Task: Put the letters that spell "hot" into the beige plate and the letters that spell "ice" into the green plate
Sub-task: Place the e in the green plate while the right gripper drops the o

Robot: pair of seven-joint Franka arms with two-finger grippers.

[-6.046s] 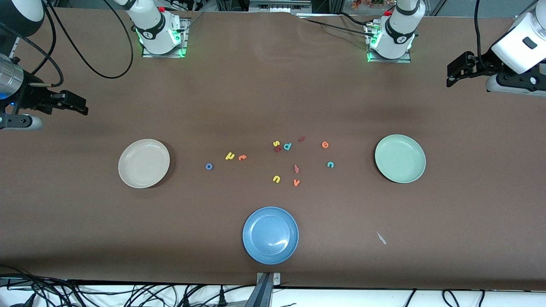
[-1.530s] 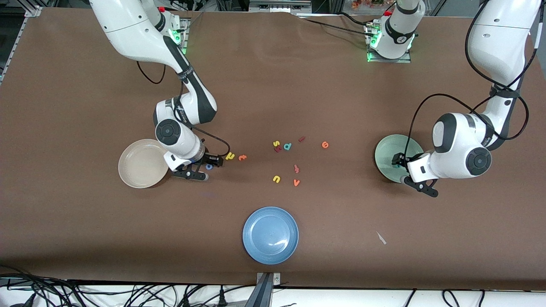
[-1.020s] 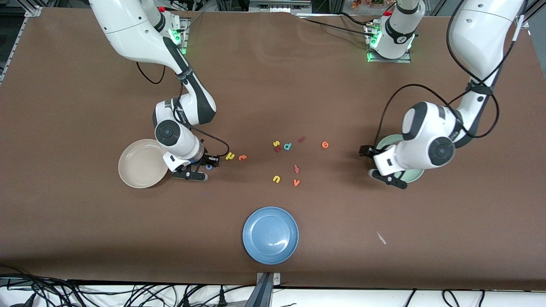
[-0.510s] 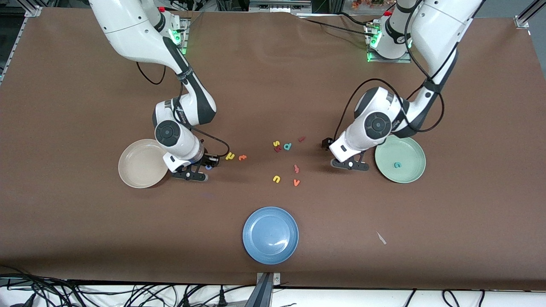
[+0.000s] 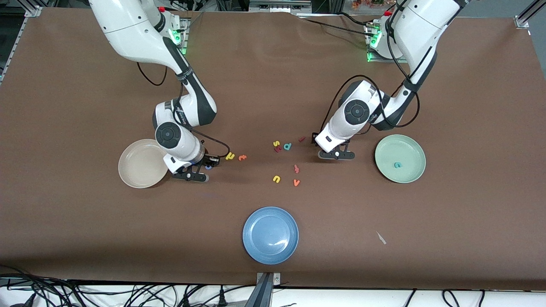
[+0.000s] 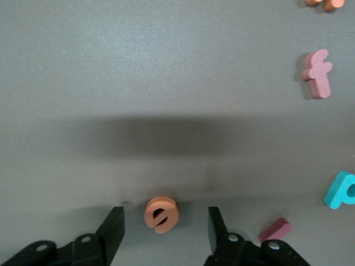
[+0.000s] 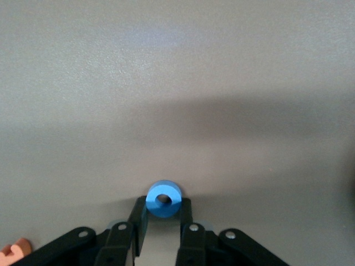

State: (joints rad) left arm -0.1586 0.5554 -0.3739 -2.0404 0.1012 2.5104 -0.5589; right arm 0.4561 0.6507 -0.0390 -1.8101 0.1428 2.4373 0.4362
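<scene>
My right tool (image 7: 161, 221) is pinching the blue "o" (image 7: 162, 200) down at the worktop (image 5: 85, 221), just beside the beige plate (image 5: 136, 168). My left tool (image 6: 166, 233) is sitting low with its fingers spread wide and the orange "e" (image 6: 161, 214) lying untouched between them. The teal "c" (image 5: 397, 165) is lying in the green plate (image 5: 409, 147), while the yellow "h" (image 5: 230, 156) and orange "t" (image 5: 242, 157) are waiting on the worktop near my right tool.

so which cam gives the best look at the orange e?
Left wrist view: the orange e lies flat on the table, in plain sight between the open fingers of the left gripper, not yet gripped. In the front view that gripper's body hides it; the right wrist view doesn't show it.
</scene>
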